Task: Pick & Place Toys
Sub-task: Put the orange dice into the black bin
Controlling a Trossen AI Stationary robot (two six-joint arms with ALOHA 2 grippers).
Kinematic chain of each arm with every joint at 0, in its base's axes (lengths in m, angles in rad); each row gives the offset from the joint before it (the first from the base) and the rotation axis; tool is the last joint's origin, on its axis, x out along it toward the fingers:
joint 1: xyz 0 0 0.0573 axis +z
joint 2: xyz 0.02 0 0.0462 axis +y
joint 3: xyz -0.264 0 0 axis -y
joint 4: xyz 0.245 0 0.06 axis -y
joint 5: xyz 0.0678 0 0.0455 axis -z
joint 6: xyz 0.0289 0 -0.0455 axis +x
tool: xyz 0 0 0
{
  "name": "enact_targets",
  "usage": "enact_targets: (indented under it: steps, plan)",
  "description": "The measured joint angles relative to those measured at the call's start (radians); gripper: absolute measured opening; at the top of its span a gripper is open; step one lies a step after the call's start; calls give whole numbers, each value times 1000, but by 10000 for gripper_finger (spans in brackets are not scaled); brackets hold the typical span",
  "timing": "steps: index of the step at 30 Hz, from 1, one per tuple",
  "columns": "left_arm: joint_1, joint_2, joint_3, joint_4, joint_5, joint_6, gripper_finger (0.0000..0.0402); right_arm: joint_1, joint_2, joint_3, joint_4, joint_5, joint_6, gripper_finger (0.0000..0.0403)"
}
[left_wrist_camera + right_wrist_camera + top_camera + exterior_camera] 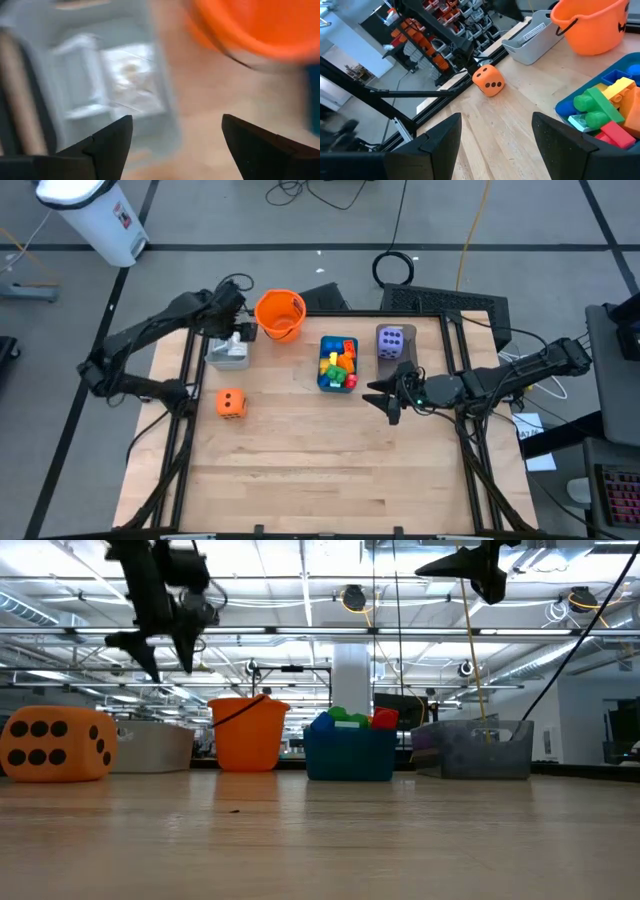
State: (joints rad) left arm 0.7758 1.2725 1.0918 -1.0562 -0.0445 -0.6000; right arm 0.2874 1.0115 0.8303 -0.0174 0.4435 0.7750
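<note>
Over on the left side, the left gripper (243, 330) hangs above the grey tray (226, 358), with its two fingers (107, 142) apart and nothing between them. White cards (131, 80) lie in the tray right under it, so I think it is there to pick one or has just let one go. Just beside it, on its inner side, stands the orange bucket (279, 314). Nearer the front edge than this gripper, the orange die (231, 404) sits alone on the bare wood, not yet in any tray.

Going right, the blue tray (324, 379) is about halfway between the two grippers. It is full of bright bricks (340, 363), red, yellow, green and orange, so most of that job looks done.

Next comes the purple die (391, 343), sitting in a clear tray (505, 755) just behind the right gripper (385, 396). This gripper hangs high over the table with its fingers (440, 137) apart and empty. It points toward the orange die, well away from it, maybe to go and get it.

No words or names can be read. The dice only have dots, and the print on the cards is too blurry to tell.
</note>
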Motion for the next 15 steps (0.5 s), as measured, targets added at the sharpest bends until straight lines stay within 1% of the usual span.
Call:
enact_targets:
  steps: [3, 6, 12, 15]
  plan:
    - [-96, -80, 0, 8, 78, 0, 310, 0, 0, 0, 0, 0, 0, 235]
    - [-233, -141, 0, 7, 82, -70, 310, 0, 0, 0, 0, 0, -1, 235]
    - [-520, -222, 0, 2, -37, -328, 310, 0, 0, 0, -1, -3, -1, 235]
    - [-640, -231, 0, 2, -88, -428, 310, 0, 0, 0, -2, -3, -1, 235]
